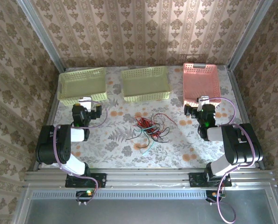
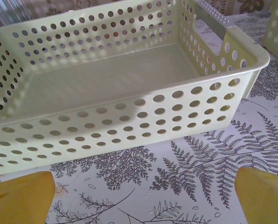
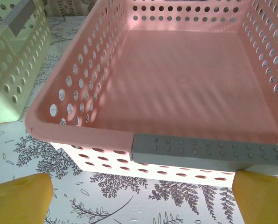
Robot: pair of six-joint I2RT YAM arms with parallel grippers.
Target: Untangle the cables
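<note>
tangle of thin red, black and pale teal cables (image 1: 150, 126) heaped mid floral table (image 1: 115, 140), left hand (image 1: 86, 106) and right hand (image 1: 202, 106) spread wide, empty, well apart from it, left pale yellow perforated plastic basket (image 1: 83, 71), middle pale yellow basket (image 1: 145, 69), pink perforated plastic basket (image 1: 200, 66) along the far edge

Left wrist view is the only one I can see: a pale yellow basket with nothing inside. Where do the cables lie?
Observer: The cables lie in one tangled heap at the middle of the table, to the right of the left pincer.
Operator: Which colours are in the heap?
Observer: Red and black, plus one pale teal wire that loops out toward the near edge.
Operator: And where is the right pincer?
Observer: The right pincer stands open in front of a pink basket that holds nothing.
</note>
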